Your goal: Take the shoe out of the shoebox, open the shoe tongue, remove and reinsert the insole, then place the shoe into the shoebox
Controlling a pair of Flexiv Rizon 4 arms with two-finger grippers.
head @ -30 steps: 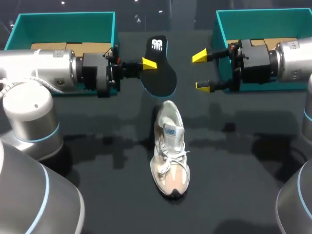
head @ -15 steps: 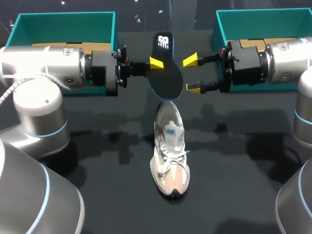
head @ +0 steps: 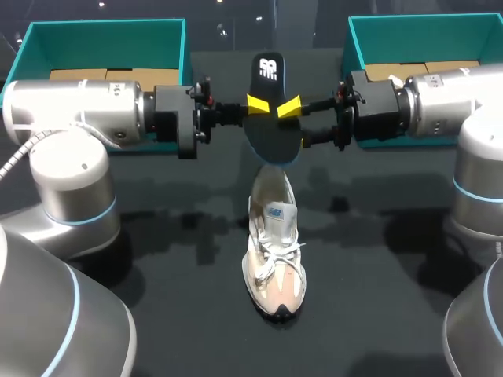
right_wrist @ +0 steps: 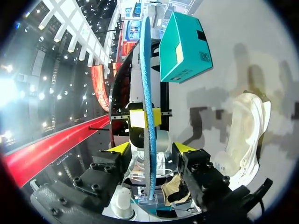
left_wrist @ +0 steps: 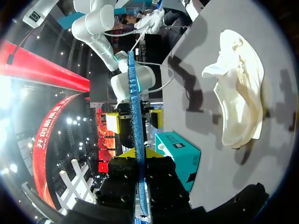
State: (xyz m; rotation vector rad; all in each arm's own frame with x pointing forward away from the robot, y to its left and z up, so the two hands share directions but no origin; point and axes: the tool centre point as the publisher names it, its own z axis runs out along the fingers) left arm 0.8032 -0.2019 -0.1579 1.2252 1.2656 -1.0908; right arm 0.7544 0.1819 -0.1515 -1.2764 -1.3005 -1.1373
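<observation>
findings at this moment. the insole (head: 271,129) is off the table (head: 377,298), held in the air between the two arms, just past the heel of the shoe (head: 273,243) on the far side. the left gripper (head: 256,104) is clamped on one long edge of it; in the left wrist view the insole runs edge-on straight out from between the closed yellow tips. the right gripper (head: 295,124) straddles the opposite edge with its fingers spread; in the right wrist view there is a gap on each side of the insole, so we record it as not gripping.

we judge this arrangement to be a handover or a two-sided steadying: a thin, flexible insole pinched at one edge would droop, and a second hold would let it be aimed at the shoe opening.

the shoe lies on the table near the middle, toe toward the robot, laces slack, touched by neither gripper. we take it to be left there for reinsertion.

count: one shoe, one insole, two grippers, two boxes: the left-hand teal box (head: 102,35) and the right-hand teal box (head: 424,27), both at the far edge, well apart from the shoe.
</observation>
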